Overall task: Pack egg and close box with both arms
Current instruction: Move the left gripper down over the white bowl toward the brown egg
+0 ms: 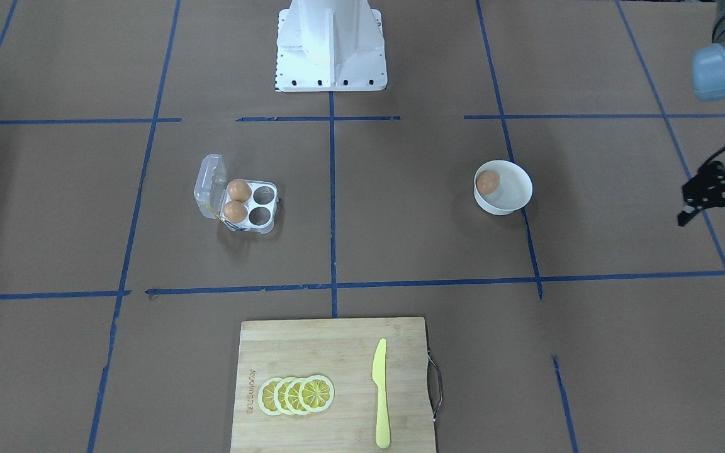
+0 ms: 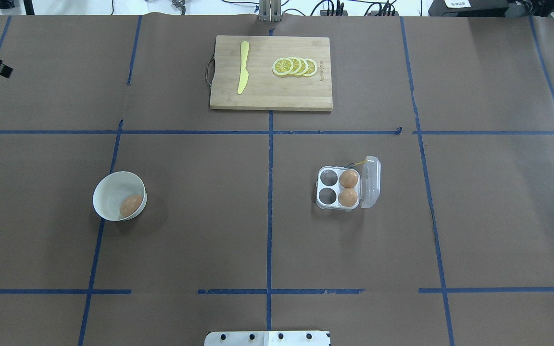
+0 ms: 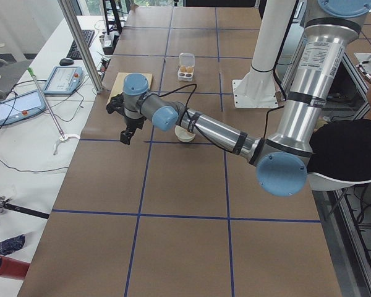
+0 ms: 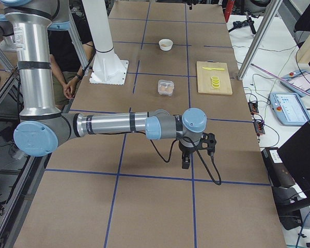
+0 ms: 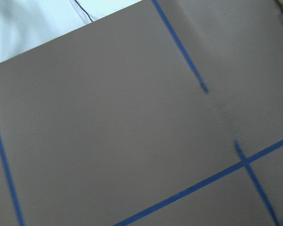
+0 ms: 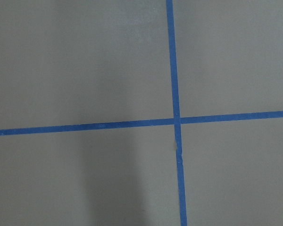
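On the worktop's [image 2: 209,230] left half the egg [image 2: 131,205] lies in a white bowl [image 2: 108,187]. On the right half sits the box [image 2: 339,188], lid [image 2: 371,181] open, two eggs [image 2: 348,179] inside. Toward the far left corner the left hand [image 1: 715,229] hangs empty, fingers spread. The right hand [image 4: 186,157] hovers near the right end; it is wide open.

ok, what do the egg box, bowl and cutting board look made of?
Box: clear glossy plastic, see-through lid. Bowl: smooth white, ceramic or plastic, cannot tell which. Cutting board: pale wood, maybe bamboo, visible grain, matte.
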Tool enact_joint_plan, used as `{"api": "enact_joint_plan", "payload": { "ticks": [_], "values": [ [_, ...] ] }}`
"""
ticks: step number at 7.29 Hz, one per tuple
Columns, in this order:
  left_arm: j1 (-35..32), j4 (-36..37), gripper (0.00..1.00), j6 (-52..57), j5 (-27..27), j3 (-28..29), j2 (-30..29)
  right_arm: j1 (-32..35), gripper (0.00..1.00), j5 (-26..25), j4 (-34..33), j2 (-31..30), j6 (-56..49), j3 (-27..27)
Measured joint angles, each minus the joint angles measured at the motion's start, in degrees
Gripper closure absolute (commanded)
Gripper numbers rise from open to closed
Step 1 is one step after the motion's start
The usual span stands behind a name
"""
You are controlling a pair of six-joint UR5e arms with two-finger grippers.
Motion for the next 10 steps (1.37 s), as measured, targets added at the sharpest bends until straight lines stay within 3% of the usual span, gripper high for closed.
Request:
{"api": "enact_joint_plan", "payload": {
  "ticks": [2, 4, 6, 8, 10],
  "values": [
    [10.0, -1.0, 0.00, -21.5, 6.4, -4.6, 0.2, 0.0, 0.00, 0.1, 0.1, -0.1, 0.0, -0.4],
    [18.5, -1.1, 0.02, -35.3, 12.8, -6.7, 0.7, -0.1, 0.00, 0.1, 0.1, -0.1, 0.1, -0.4],
    [24.6, -1.3, 0.05, -42.0, 15.1, -9.7, 3.1, -0.1, 0.00, 0.2, 0.1, 0.0, 0.2, -0.7],
    [31.4, -3.0, 0.13, -48.6, 19.5, -10.9, 5.0, -0.1, 0.00, 1.2, 0.1, -0.1, 0.4, -0.8],
    [33.5, -3.8, 0.22, -50.5, 21.0, -11.1, 5.6, -0.1, 0.00, 2.2, 0.1, -0.1, 0.5, -0.8]
  ]
}}
